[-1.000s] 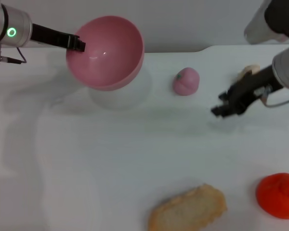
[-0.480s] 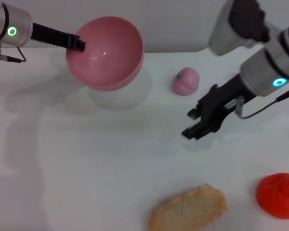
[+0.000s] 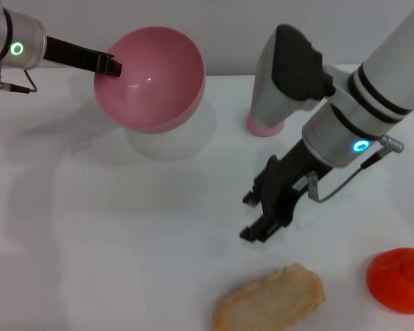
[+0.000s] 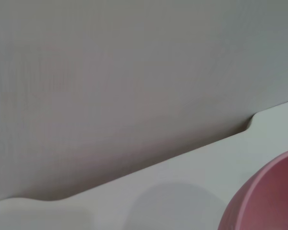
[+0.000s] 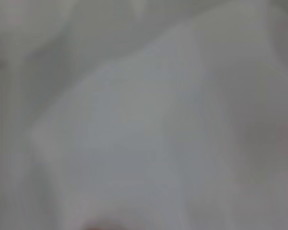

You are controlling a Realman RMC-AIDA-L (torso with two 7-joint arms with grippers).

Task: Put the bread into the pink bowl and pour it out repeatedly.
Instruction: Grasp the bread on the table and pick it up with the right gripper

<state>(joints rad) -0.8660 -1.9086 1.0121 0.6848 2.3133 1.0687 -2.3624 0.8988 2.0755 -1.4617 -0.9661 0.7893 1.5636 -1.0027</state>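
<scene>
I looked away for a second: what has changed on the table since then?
The right gripper swung from the far right side in toward the bread, jaws open, holding nothing; its arm now hides most of the peach toy. Unchanged: the left gripper holding the pink bowl raised, the bread, the orange toy.

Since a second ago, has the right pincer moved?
Yes. The right pincer has swung from the table's far right edge toward the near middle, nearing the bread, which has stayed put. It is open and empty.
</scene>
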